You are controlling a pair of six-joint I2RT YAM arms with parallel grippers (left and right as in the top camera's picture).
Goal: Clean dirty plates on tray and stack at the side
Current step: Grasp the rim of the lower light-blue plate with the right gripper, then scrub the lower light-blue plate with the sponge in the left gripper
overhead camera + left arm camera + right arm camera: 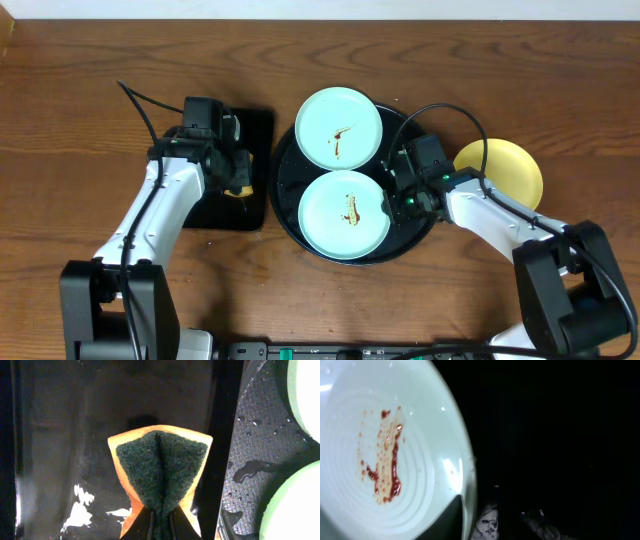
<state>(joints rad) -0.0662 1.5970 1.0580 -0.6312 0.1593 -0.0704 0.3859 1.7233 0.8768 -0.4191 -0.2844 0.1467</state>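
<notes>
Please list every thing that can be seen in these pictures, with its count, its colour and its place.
mint plates: 2, pale mint with brown smears, on the round tray, one far, one near
yellow plate: 1, pale yellow, on the table, right of the round tray
round tray: 1, black, wet, table middle
small tray: 1, black, rectangular, left of the round tray
sponge: 1, orange with dark green pad, over the small tray
table: 1, brown wood
cables: 2, black, one at each arm
left fingers: shut on the sponge
right fingers: at the near plate's rim, grip unclear
</notes>
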